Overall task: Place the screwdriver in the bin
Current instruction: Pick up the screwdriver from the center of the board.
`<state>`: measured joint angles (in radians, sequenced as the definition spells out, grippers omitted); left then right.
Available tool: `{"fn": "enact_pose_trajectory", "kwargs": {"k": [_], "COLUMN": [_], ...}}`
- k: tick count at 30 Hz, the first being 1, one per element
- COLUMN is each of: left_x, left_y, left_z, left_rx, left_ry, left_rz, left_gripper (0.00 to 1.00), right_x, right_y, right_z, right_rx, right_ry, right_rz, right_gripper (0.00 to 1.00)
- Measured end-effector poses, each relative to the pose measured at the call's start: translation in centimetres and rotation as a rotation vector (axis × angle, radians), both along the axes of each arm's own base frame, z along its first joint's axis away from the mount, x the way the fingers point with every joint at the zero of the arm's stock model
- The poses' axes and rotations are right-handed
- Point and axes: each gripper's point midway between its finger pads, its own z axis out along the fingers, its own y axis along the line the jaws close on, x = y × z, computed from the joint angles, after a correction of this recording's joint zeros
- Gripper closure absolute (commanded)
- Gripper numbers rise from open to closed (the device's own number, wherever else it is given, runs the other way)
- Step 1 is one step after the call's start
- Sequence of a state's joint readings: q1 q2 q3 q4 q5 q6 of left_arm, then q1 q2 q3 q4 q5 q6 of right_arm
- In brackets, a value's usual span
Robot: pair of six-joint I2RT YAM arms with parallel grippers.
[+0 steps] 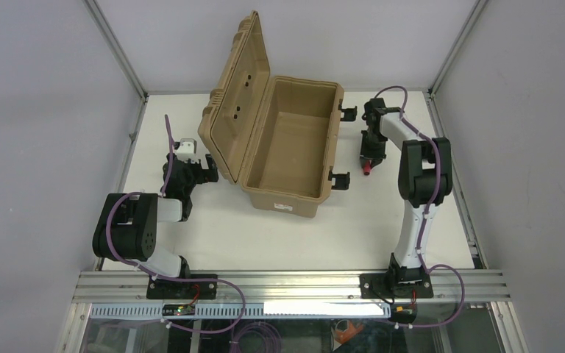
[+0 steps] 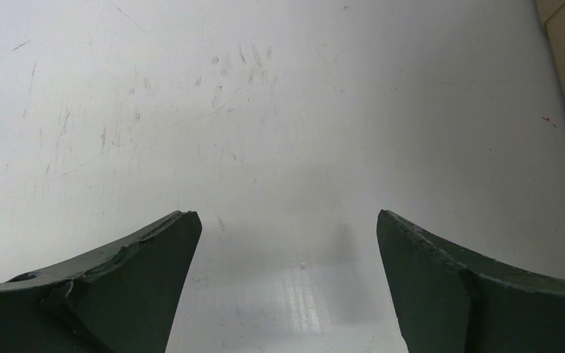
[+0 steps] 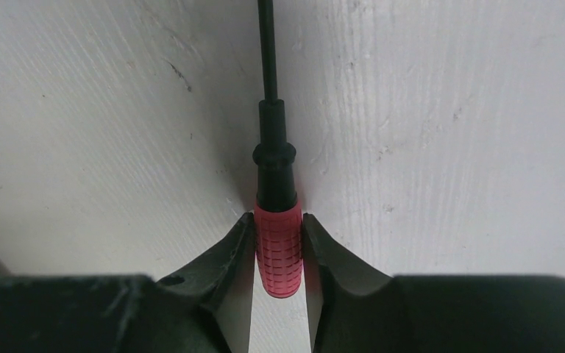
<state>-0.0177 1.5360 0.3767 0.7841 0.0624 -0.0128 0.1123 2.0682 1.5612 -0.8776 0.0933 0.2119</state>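
The large tan plastic bin (image 1: 294,151) is standing open on the scratched white table (image 1: 213,235). Two black latches (image 1: 340,179) are sticking out from the bin's right wall toward the right gripper (image 3: 278,224), which is pinching the small red-handled screwdriver (image 3: 278,254) just right of the bin. Left of the bin, the left gripper (image 2: 287,220) is hanging spread. Grey walls (image 1: 37,110) are enclosing the table. The screwdriver's shaft tip is running out of view.

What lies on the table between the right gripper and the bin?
In the top view, only bare white table separates the right gripper from the bin; the bin's black latches flank that gap.
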Motion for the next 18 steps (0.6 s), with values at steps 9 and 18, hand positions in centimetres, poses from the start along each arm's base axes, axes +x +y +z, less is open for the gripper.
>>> {"fn": "enact_pose_trajectory", "kwargs": {"k": [9, 18], "left_x": [0.0, 0.0], "left_y": [0.0, 0.0], "left_z": [0.0, 0.0], "left_rx": [0.000, 0.000], "left_ry": [0.000, 0.000], "left_rz": [0.000, 0.000], "left_gripper": [0.01, 0.01], "right_x": [0.4, 1.0], "right_y": [-0.8, -1.0], "right_z": [3.9, 9.0], "right_rx": [-0.025, -0.026], "right_ry": [-0.069, -0.176], "right_rz": [-0.015, -0.043], "right_gripper": [0.93, 1.00]}}
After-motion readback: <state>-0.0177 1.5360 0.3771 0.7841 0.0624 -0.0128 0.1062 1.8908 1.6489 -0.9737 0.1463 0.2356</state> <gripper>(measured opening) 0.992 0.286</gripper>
